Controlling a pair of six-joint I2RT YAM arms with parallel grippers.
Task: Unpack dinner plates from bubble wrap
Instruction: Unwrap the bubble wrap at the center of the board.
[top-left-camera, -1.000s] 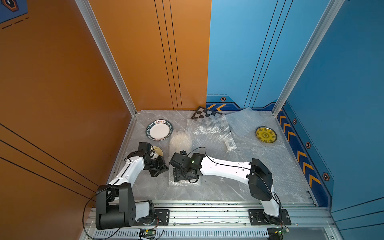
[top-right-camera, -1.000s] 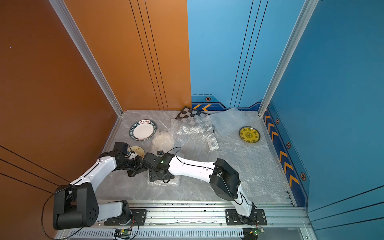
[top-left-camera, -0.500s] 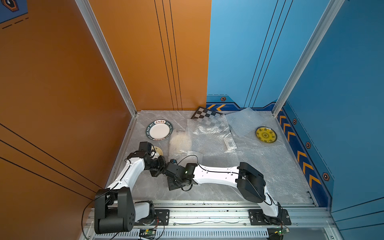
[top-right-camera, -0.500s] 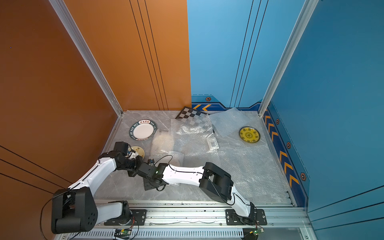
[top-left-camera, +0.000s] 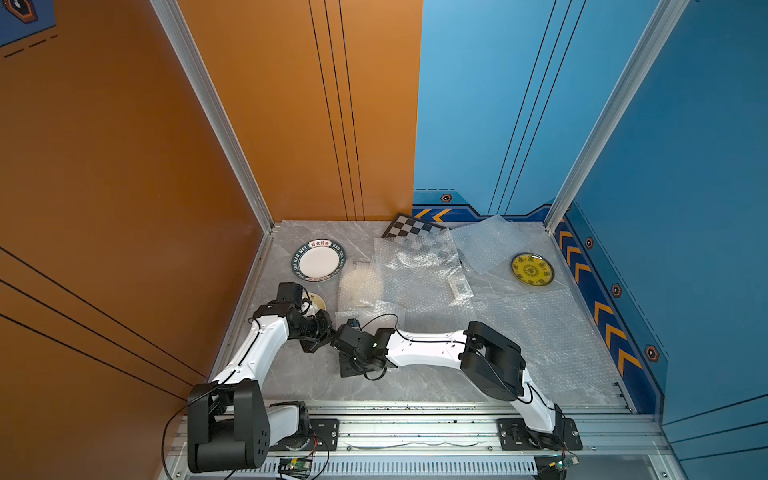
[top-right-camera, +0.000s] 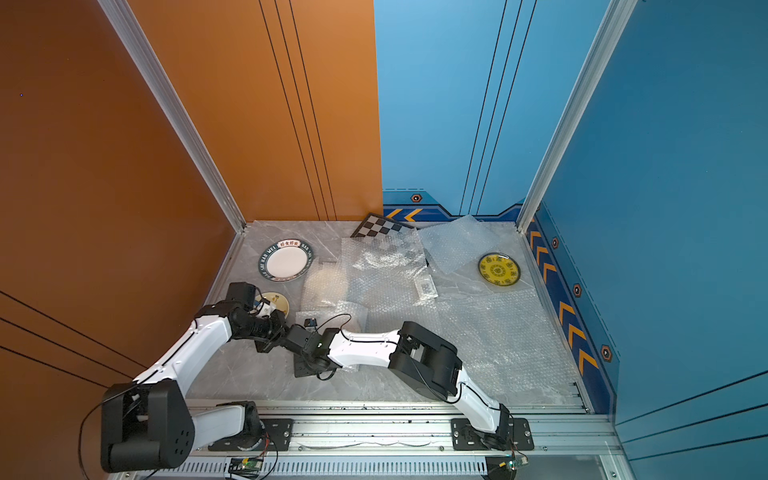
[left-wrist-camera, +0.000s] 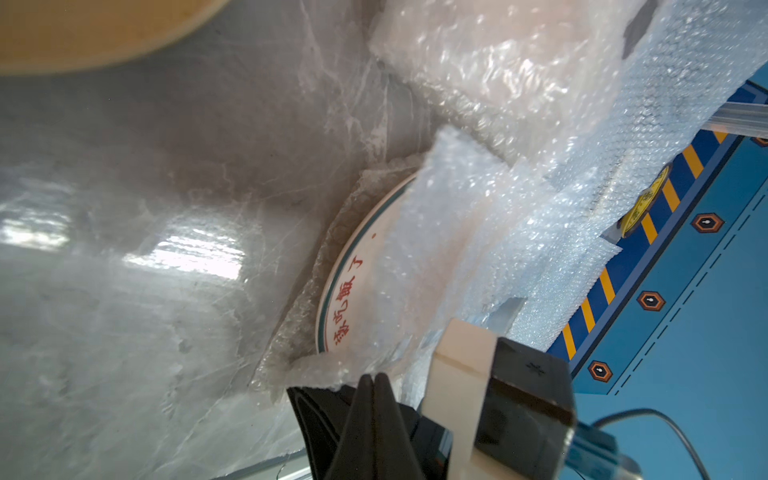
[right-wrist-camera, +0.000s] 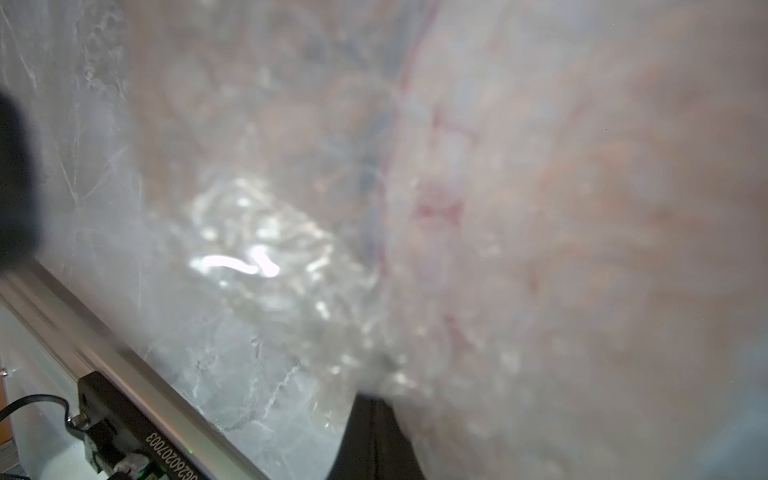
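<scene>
Both arms meet at the lower left of the tabletop (top-left-camera: 291, 382) in both top views, over a half-wrapped plate (left-wrist-camera: 351, 299) (white, green-lined rim, red characters) that the right arm's wrist hides from above. The left gripper (left-wrist-camera: 372, 377) has its fingers closed, tips at the edge of the bubble wrap (left-wrist-camera: 436, 249) folded over this plate; whether film is pinched cannot be told. The right gripper (right-wrist-camera: 374, 409) is likewise closed, and blurred film covers most of the right wrist view.

Surroundings:
- cream plate (top-left-camera: 319, 300), partly behind the left arm
- green-lettered plate (top-left-camera: 319, 262), above it
- wrapped bundle (top-left-camera: 360, 282), beside the cream plate
- loose sheets (top-left-camera: 419, 266) at centre, overlapping the checkerboard (top-left-camera: 409, 226) and carrying a small card box (top-left-camera: 460, 287)
- yellow plate (top-left-camera: 532, 269), well apart at right
</scene>
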